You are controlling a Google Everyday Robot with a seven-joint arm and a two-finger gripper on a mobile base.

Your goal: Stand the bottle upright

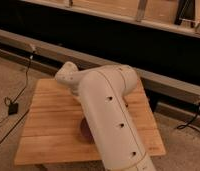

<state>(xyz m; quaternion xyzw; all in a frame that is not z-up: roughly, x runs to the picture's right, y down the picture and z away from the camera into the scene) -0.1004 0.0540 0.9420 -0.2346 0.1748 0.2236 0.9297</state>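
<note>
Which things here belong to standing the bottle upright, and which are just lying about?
Job: robot arm, over the wooden table; gripper, shut, hidden behind the arm; bottle, not visible.
Lying about: dark round thing peeking out beside the arm; black box on a cable, on the floor.

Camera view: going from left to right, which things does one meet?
In order: black plug on the floor → wooden table → white robot arm → black cable on the floor. The gripper is not in sight.
</note>
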